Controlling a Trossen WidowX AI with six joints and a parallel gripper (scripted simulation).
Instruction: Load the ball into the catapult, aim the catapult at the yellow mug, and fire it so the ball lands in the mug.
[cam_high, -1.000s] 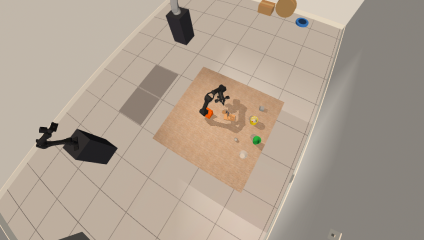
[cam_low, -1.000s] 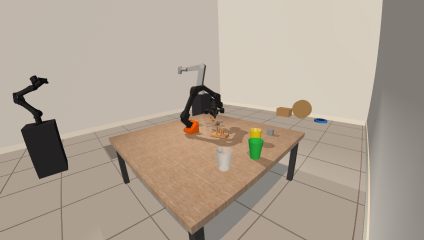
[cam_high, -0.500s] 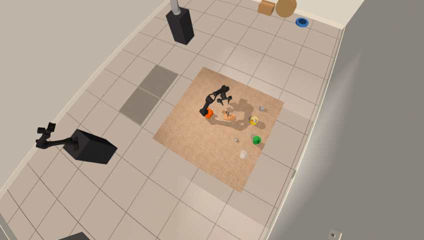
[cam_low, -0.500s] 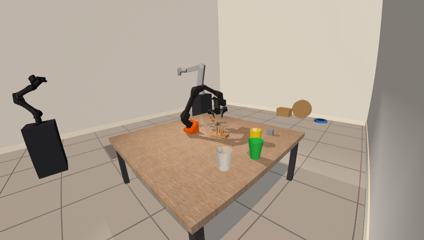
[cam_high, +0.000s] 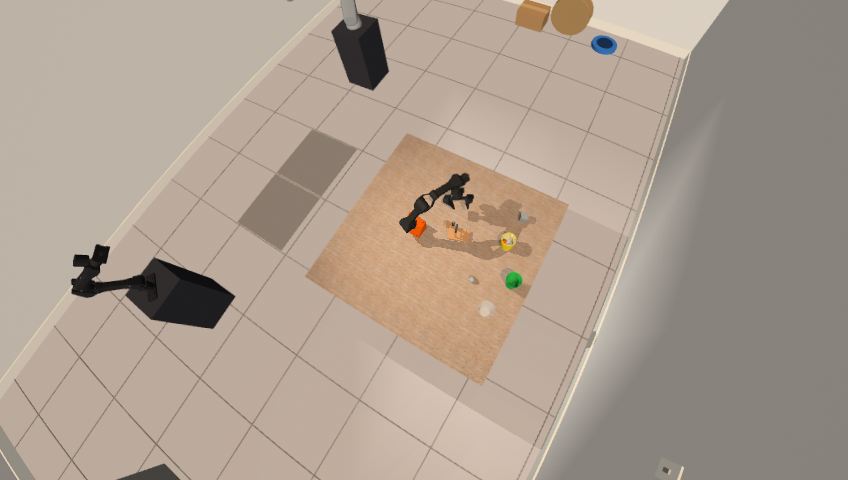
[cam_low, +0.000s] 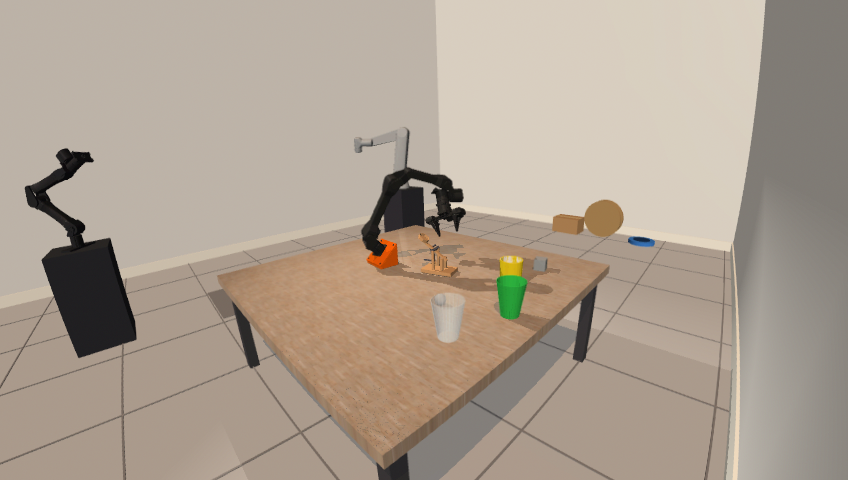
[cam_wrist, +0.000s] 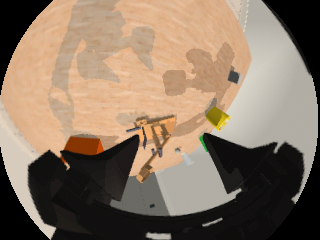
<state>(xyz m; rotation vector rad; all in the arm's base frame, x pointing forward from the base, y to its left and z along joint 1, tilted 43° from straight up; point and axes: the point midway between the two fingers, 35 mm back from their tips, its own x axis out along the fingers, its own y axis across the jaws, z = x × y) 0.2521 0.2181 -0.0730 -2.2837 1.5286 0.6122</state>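
Note:
The yellow mug (cam_high: 507, 247) (cam_low: 511, 267) (cam_wrist: 217, 117) stands upright beyond the wooden catapult (cam_high: 458, 234) (cam_low: 439, 270) (cam_wrist: 159, 131). The catapult's throwing arm is raised, and its cup (cam_low: 423, 237) (cam_wrist: 144, 173) looks empty. A small orange-red spot (cam_high: 504, 242) shows inside the mug's rim in the top view and looks like the ball; the mug's inside is hidden in the wrist view. My gripper (cam_high: 458, 206) (cam_low: 447, 231) (cam_wrist: 172, 136) is open and empty, high above the table beside the catapult, touching nothing.
A green cup (cam_high: 512, 280) (cam_low: 510, 297) (cam_wrist: 203, 143) and a clear cup (cam_high: 486, 309) (cam_low: 447, 320) (cam_wrist: 187, 159) stand on the mug's near side. A grey cube (cam_high: 523, 216) (cam_low: 539, 264) (cam_wrist: 233, 77) lies beyond the mug. A small grey object (cam_high: 471, 278) lies between catapult and clear cup.

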